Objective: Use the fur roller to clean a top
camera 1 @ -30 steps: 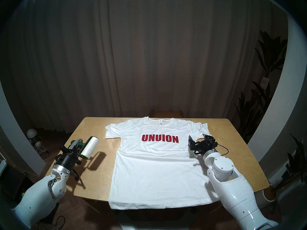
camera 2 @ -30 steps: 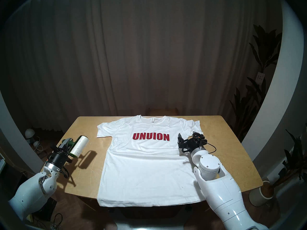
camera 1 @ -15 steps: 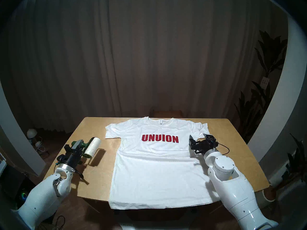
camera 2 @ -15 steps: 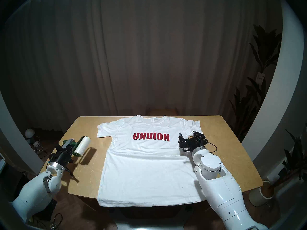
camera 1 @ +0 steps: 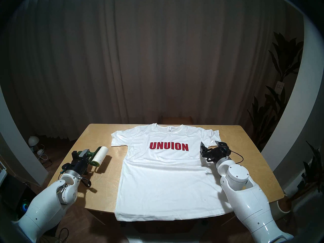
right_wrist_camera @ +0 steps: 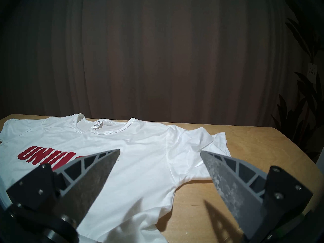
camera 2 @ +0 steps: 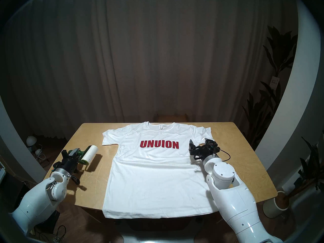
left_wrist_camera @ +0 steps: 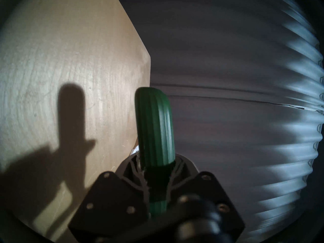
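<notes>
The white T-shirt [camera 1: 166, 177] with red "UNUION" lies flat on the wooden table [camera 1: 98, 135]; its hem hangs over the front edge. My left gripper [camera 1: 83, 154] is shut on the fur roller's dark green handle [left_wrist_camera: 154, 128]. The white roll [camera 1: 101, 155] points toward the far side, low over bare table left of the shirt, apart from it. My right gripper [camera 1: 209, 144] is open and empty, hovering over the shirt's right side below the sleeve [right_wrist_camera: 192, 146]. The roll is hidden in the left wrist view.
A chair back [camera 1: 177, 118] stands behind the table's far edge. Tall plants [camera 1: 280, 70] and a pot [camera 2: 278, 204] stand to the right. A small lamp and cables [camera 1: 33, 141] lie on the floor at left. Curtains hang behind.
My left arm has lowered the roller toward the table, moved it slightly right and turned its wrist. My right gripper has shifted only slightly and stays open.
</notes>
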